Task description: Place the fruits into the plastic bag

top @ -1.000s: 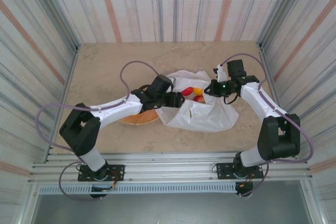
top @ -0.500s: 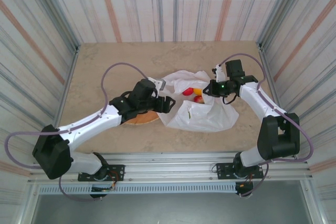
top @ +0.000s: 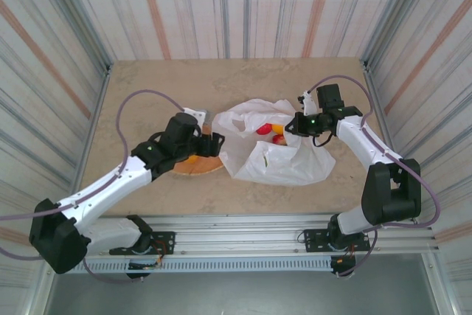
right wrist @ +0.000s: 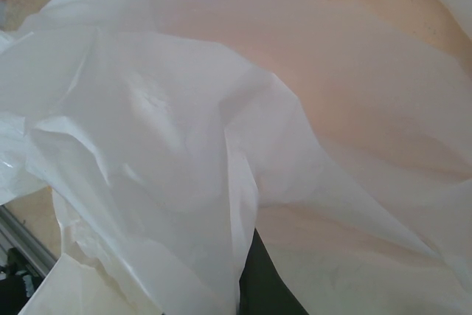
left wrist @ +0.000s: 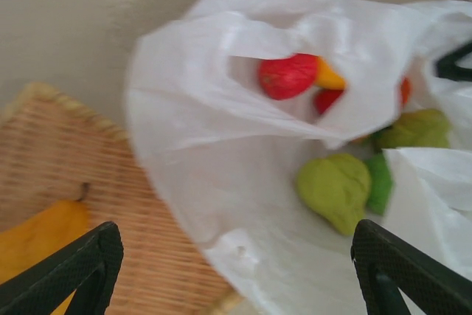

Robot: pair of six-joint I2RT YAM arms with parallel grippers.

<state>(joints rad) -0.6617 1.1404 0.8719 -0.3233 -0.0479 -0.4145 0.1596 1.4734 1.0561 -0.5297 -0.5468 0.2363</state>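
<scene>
Fruit [left wrist: 37, 237], orange, lies just beside the left gripper [left wrist: 236, 271], which is wide open and empty, on plate [left wrist: 118, 167]. Judged light, hard, glossy; to be pinched across its middle. Right gripper [top: 293, 129] is clamped on bag [left wrist: 214, 182] rim; other fruits [left wrist: 335, 186] lie inside.

Overhead, close wrists (blurry) apparently share bag [top: 280, 164].

No text, label, brand, number or sign can be read anywhere: not on the bag [top: 280, 169], the fruits [left wrist: 287, 76], the plate [left wrist: 125, 204] or the worktop [top: 184, 86].
</scene>
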